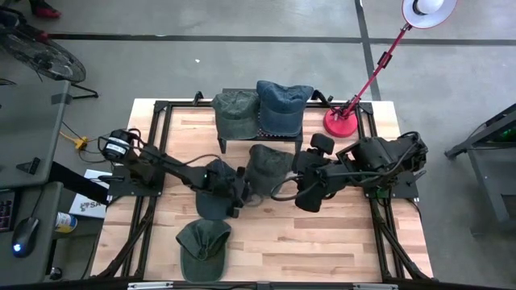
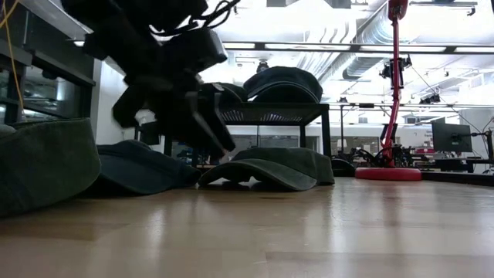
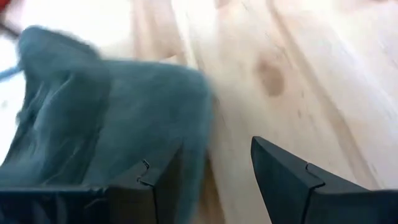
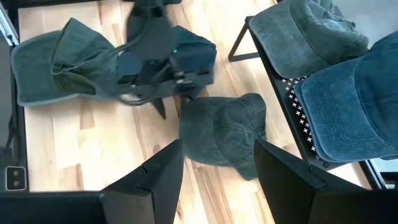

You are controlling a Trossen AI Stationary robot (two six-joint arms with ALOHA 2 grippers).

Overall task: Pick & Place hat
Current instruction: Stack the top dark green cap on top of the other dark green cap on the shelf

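Left gripper [image 1: 239, 193]: low over the table [image 1: 322, 242] near its middle, between the dark cap [image 1: 214, 190] and the middle cap [image 1: 268, 165]; fingers [image 3: 292, 183] spread apart, nothing between them; bare wood showing in the gap.
Right gripper [image 1: 300, 187]: above the table just right of the middle cap; fingers [image 4: 292, 174] parted, grasping nothing; wrist camera looking down on that cap.
Dark cap: flat on the wood under the left arm, beside the left fingertips; touching or not, cannot tell.
Middle cap: olive green, lying on the table just in front of the rack [image 1: 266, 133], between the two grippers.
Front cap [image 1: 202, 248]: green, alone near the front edge, well apart from both grippers.
Rack: black frame at the back of the table; grey-green cap [image 1: 235, 113] and blue cap [image 1: 282, 103] side by side on top.
Lamp [image 1: 345, 119]: red base on the back right of the table.
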